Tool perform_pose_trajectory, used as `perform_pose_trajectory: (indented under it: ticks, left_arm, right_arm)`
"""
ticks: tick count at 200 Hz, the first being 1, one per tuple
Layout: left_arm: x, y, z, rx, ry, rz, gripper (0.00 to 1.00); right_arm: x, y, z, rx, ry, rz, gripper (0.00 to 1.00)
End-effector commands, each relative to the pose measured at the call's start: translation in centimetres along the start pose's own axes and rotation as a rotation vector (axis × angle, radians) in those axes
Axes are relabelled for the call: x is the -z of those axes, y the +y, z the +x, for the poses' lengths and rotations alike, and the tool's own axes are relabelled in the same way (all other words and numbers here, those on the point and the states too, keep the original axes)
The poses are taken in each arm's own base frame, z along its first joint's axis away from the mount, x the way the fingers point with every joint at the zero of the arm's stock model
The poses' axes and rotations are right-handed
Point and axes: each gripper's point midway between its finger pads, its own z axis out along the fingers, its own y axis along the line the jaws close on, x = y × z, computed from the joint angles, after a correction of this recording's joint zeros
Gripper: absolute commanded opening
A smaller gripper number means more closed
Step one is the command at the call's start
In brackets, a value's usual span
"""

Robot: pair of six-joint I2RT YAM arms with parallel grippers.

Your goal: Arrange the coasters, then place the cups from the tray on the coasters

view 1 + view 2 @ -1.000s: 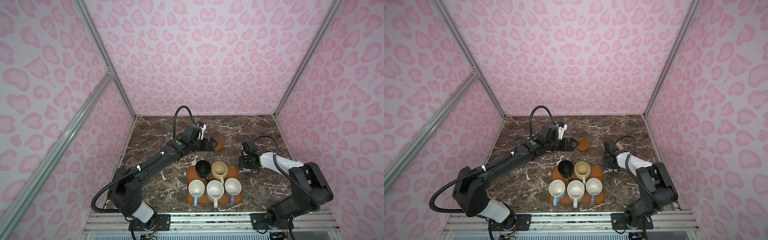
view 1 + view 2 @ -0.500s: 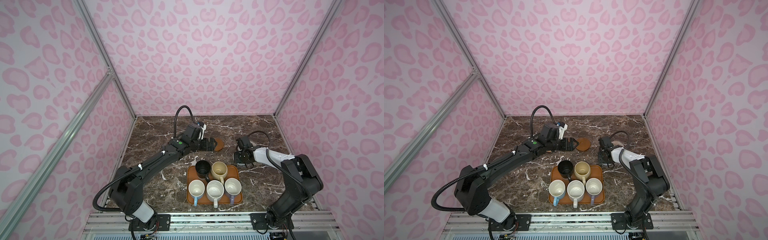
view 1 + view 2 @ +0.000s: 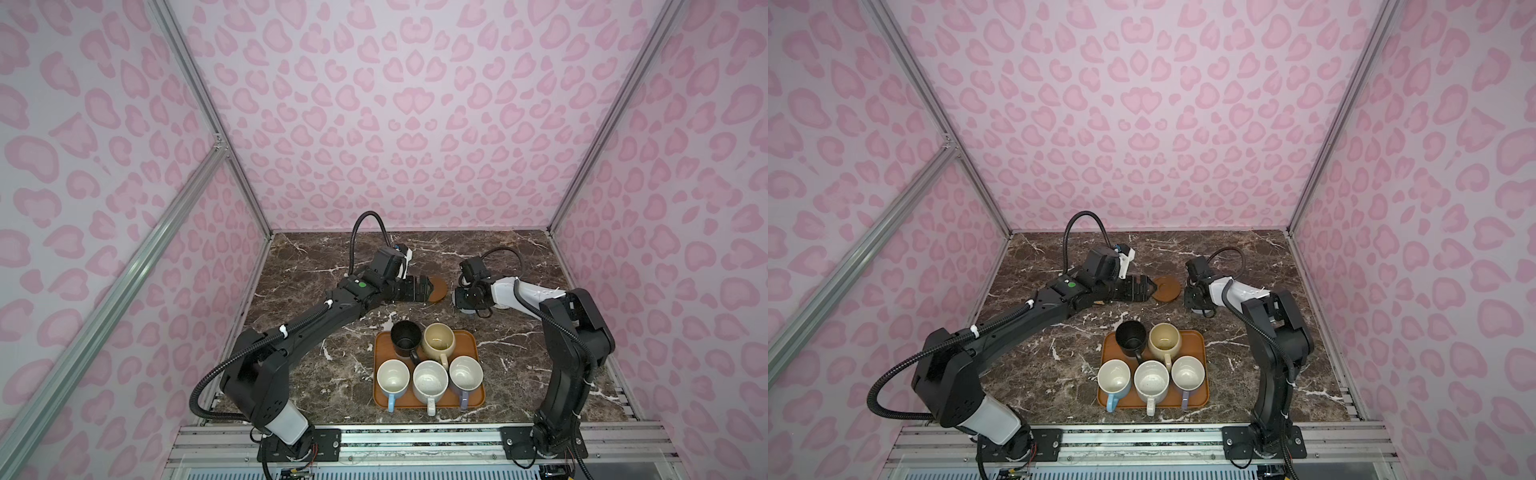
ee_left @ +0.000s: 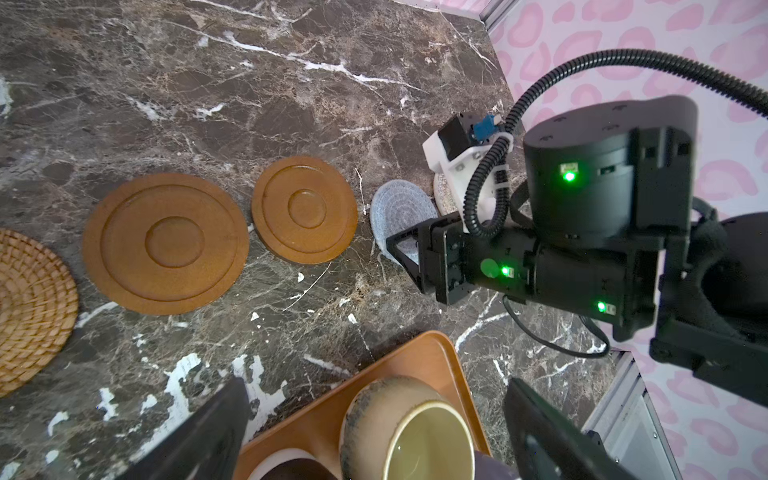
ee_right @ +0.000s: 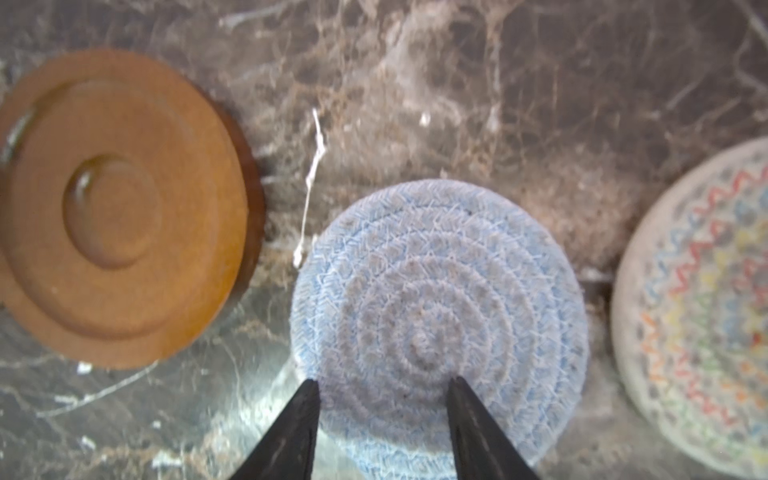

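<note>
1 marble table point(image 3: 511, 357). 1 tray point(image 3: 467, 341) sits near-centre with all 5 cups point(image 3: 430, 380) on it, 2 far and 3 near. On the far side of it, 5 coasters in a L-to-R row: rattan point(image 4: 29, 307), wood point(image 4: 164, 243), 2nd wood point(image 4: 305, 210), blue point(image 4: 401, 212), beige point(image 5: 698, 307). L gripper point(image 4: 376, 382) is spread wide and empty, just far of the tray. R gripper point(image 5: 382, 380) is half-spread right over blue, nothing clamped; can't tell if it touches.

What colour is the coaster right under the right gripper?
Pale grey-blue knitted coaster, in concentric rings; clearest in the right wrist view.
</note>
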Motion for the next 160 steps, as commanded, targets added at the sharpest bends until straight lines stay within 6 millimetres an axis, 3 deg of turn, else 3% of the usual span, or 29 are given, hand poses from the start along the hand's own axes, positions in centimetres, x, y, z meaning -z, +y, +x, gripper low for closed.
perform_pose_trajectory:
  ticks: [1,91,160]
  left_arm:
    - [-0.1,-0.1,-0.7,-0.012,-0.018,-0.002,0.97]
    - [-0.4,0.2,-0.8,-0.008,-0.021,-0.009,0.97]
    - [-0.4,0.3,-1.0,-0.004,-0.022,-0.014,0.97]
  right_arm:
    - [-1.2,-1.1,3.3,-0.009,0.149,0.035,0.52]
    - [-2.4,-0.6,1.2,0.001,0.151,0.022,0.55]
    - [-1.3,0.1,-0.6,0.022,0.106,0.001,0.56]
